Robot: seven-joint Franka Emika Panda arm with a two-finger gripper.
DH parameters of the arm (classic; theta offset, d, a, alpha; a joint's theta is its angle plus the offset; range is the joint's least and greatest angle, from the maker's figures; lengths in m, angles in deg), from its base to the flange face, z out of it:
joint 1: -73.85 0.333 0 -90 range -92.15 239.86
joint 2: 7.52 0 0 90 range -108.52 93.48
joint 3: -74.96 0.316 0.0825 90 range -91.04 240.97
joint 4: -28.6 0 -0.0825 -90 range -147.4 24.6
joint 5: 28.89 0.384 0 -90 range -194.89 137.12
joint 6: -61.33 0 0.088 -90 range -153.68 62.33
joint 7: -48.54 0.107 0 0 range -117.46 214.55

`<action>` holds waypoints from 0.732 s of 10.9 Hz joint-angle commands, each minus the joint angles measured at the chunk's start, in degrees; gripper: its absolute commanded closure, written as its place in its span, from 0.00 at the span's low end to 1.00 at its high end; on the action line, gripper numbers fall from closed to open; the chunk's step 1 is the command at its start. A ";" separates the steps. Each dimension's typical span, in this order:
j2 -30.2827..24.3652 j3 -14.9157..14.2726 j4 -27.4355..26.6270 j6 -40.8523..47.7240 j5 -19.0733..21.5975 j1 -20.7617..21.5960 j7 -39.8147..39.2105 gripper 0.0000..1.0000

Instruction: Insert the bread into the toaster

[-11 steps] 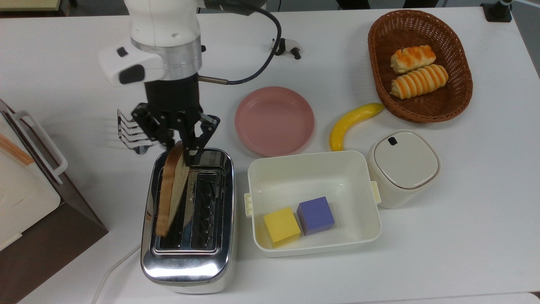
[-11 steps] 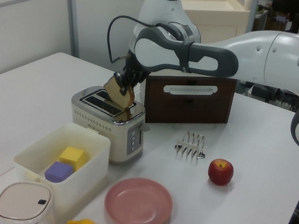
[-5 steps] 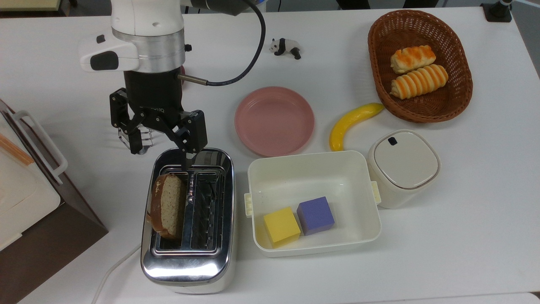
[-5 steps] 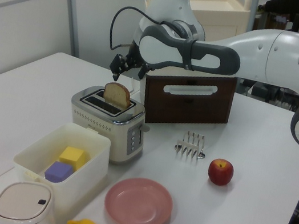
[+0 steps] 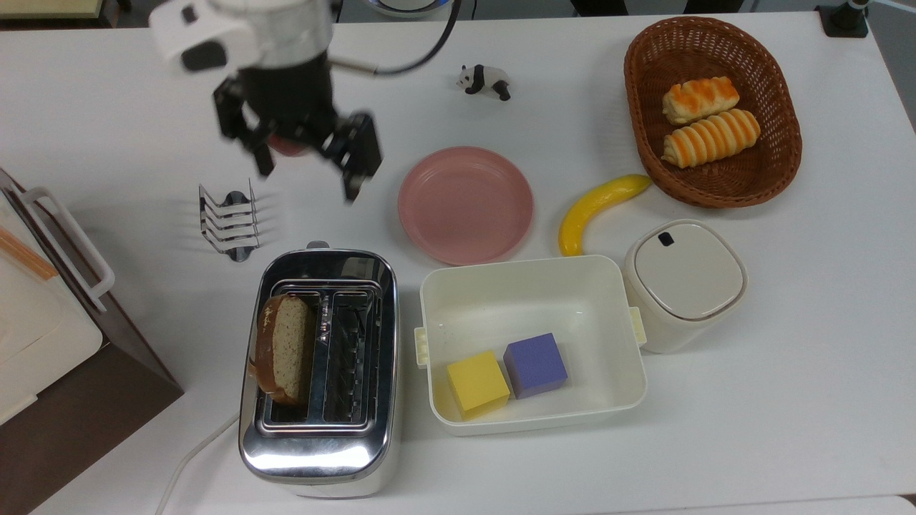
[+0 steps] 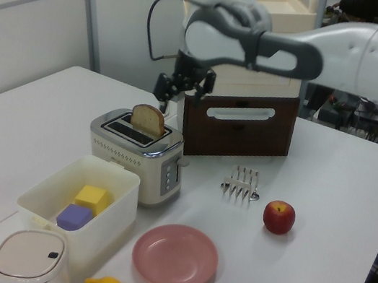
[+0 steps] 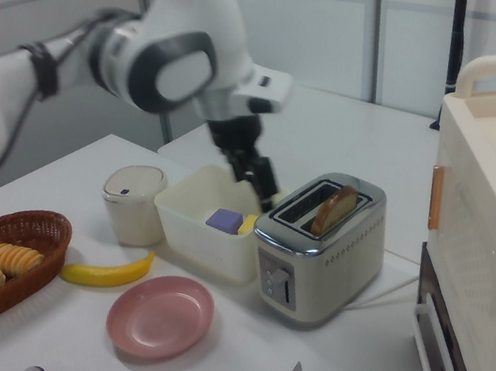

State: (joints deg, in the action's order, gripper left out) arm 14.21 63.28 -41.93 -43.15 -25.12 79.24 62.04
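White table (image 5: 787, 372) under even light, pale panelled walls (image 6: 30, 3) behind it.

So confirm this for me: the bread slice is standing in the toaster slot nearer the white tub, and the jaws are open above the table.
Not quite. The bread stands in the toaster slot farther from the white tub, the one on the top view's left; the slot beside the tub is empty. The rest holds: the gripper has its jaws open above the table.
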 commanded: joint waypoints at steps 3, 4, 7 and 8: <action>-14.69 4.91 -16.56 8.05 -4.56 1.03 -3.73 0.00; -15.05 6.04 -17.27 8.32 -4.64 -0.19 -5.39 0.00; -15.49 6.32 -18.15 9.02 -4.47 -0.64 -7.08 0.00; -15.93 6.32 -18.59 9.11 -4.47 -0.64 -6.99 0.00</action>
